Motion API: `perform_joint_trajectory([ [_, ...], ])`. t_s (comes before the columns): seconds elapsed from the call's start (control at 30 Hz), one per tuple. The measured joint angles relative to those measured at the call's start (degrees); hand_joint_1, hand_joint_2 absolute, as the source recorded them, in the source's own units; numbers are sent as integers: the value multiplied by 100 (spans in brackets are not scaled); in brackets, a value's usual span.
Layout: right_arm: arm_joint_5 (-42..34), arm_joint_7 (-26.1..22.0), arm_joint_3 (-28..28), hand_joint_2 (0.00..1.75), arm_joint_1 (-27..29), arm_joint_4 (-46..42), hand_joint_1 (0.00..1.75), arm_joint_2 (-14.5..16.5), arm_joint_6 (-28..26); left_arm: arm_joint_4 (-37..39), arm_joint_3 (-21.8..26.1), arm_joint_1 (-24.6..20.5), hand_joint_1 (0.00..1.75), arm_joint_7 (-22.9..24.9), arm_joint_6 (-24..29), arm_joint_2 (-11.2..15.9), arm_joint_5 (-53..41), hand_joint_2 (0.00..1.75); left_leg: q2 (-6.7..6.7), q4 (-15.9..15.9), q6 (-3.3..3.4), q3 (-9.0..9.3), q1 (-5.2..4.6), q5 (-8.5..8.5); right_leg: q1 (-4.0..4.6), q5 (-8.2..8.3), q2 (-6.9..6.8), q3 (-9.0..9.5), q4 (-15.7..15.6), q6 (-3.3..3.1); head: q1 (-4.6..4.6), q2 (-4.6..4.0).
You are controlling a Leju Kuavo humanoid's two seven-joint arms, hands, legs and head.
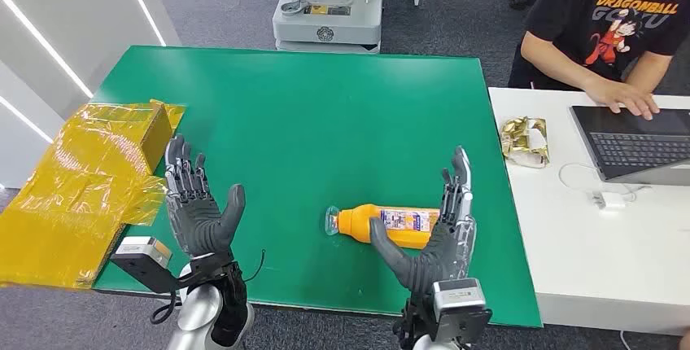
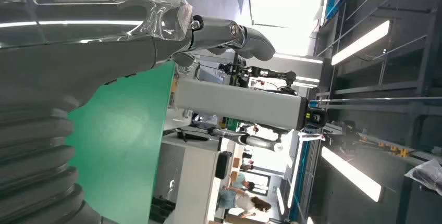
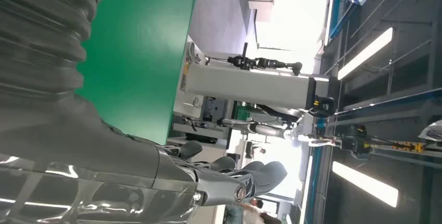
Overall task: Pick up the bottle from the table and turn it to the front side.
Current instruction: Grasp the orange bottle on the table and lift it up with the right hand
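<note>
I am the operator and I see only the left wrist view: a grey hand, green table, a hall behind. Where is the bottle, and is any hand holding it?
Observer: The head view shows the orange bottle lying on its side on the green table, near the front edge. No hand holds it.
Operator: Which hand is nearer to it?
Observer: The right hand. It is open well above the table, in the head view overlapping the end away from the cap, with the thumb in front of the bottle.
Operator: And my left hand?
Observer: The left hand is open and upright, well apart from the bottle, next to a yellow wrapped box.
</note>
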Motion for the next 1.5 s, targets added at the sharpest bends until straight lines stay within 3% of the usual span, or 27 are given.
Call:
perform_joint_trajectory([
  [0.17, 574, 415, -21, 175, 27, -117, 0, -36, 156, -83, 23, 82, 0, 57, -55, 17, -125, 175, 1, 0, 0, 1, 0, 0, 0, 0, 1, -1, 0, 0, 1, 0],
  [0.3, 1579, 1102, -103, 175, 174, -349, 0, -178, 726, -108, 95, 196, 0, 46, -92, 28, -197, 175, 0, 0, 0, -1, 0, 0, 0, -1, -1, 0, 0, 0, -1, 0],
  [0.43, 2411, 1778, -265, 175, 178, -479, 0, -586, 1633, -145, 167, 312, 0, -1, -163, 49, -204, 175, 0, 0, 2, -3, -1, -2, -1, 0, -1, 0, -2, 1, 1, 0],
  [0.63, 2689, 2197, -494, 175, -236, -421, 0, -1216, 2849, -198, 243, 367, 0, -8, -254, 80, -202, 175, -1, 2, 5, -3, -3, 0, -3, 4, -2, 2, -2, 4, 1, 0],
  [0.77, 2714, 2327, -499, 175, -832, -80, 0, -1655, 3641, -203, 247, 356, 0, -8, -281, 118, -191, 175, 1, 2, 10, -1, -3, 5, -3, 10, 0, 3, -1, 3, -1, 0],
  [0.9, 2782, 2408, -472, 175, -1451, 374, 0, -1924, 4045, -202, 247, 350, 0, -15, -284, 169, -143, 175, 0, 3, 16, -1, -2, 11, -3, 10, -4, 3, -1, 3, -1, 0],
  [1.07, 2809, 2451, -403, 175, -1888, 773, 0, -2108, 4239, -202, 247, 347, 0, -21, -281, 220, -111, 175, -1, 3, 16, -3, -2, 11, -2, 10, -5, 2, 0, 2, -1, 0],
  [1.17, 2771, 2467, -272, 175, -2227, 1059, 0, -2234, 4619, -202, 246, 336, 0, -23, -262, 242, -88, 175, 2, 2, 16, -6, -3, 11, -2, 10, -2, -1, 0, 2, -1, 0],
  [1.33, 2530, 2298, 96, 175, -3084, 1802, 0, -2434, 5226, -197, 243, 268, 0, -24, -223, 277, 6, 175, -2, 3, 18, -7, -3, 12, -3, 13, -8, 0, 0, 7, 0, 0],
  [1.5, 2363, 2180, 679, 175, -3832, 2696, 0, -2445, 5577, -169, 222, 178, 0, -46, -108, 319, 169, 175, -3, 4, 18, -6, -3, 15, -2, 16, -8, 0, 1, 10, -2, 0],
])
